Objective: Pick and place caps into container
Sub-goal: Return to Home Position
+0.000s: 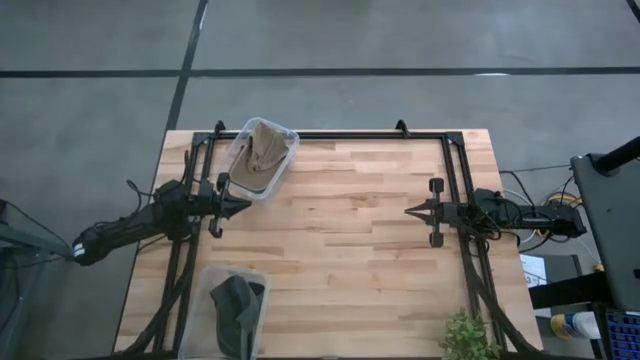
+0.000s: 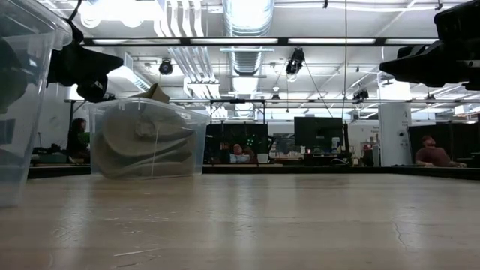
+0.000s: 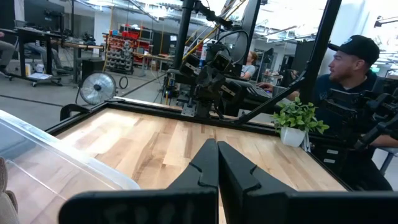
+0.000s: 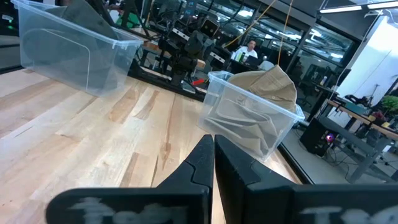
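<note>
tan caps (image 1: 262,150) lie in one clear container (image 1: 289,134); dark caps (image 1: 236,305) in the other container (image 1: 215,277). left hand (image 1: 243,207) and right hand (image 1: 408,211) are seen shut and empty over the counter (image 1: 340,240). for homing, the left hand is best drawn back clear of the rim beside it.

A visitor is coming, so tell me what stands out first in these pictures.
Two clear bins on the table's left side stand out: in the high view, the upper bin is heaped with tan caps, and the lower bin holds dark caps. The left gripper and right gripper, both shut, point at each other across the table.
</note>
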`<state>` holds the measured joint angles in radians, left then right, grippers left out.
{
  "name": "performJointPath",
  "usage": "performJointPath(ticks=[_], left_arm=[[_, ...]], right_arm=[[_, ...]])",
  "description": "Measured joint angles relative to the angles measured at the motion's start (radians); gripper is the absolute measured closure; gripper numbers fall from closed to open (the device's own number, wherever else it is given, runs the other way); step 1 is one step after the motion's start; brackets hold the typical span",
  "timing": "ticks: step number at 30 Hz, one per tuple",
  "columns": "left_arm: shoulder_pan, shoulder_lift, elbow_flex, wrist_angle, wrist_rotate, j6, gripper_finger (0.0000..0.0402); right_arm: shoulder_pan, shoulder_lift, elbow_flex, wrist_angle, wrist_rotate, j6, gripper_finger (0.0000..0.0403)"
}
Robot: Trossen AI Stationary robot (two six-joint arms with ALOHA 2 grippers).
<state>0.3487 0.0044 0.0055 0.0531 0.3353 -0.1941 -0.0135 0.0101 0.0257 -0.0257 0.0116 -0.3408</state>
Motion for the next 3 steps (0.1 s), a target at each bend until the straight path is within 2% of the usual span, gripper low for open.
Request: performJointPath(ticks=[3], left_arm=[[0.000, 0.000, 0.000, 0.000, 0.000, 0.000, 0.0402]], right_arm=[[0.000, 0.000, 0.000, 0.000, 0.000, 0.000, 0.0394]])
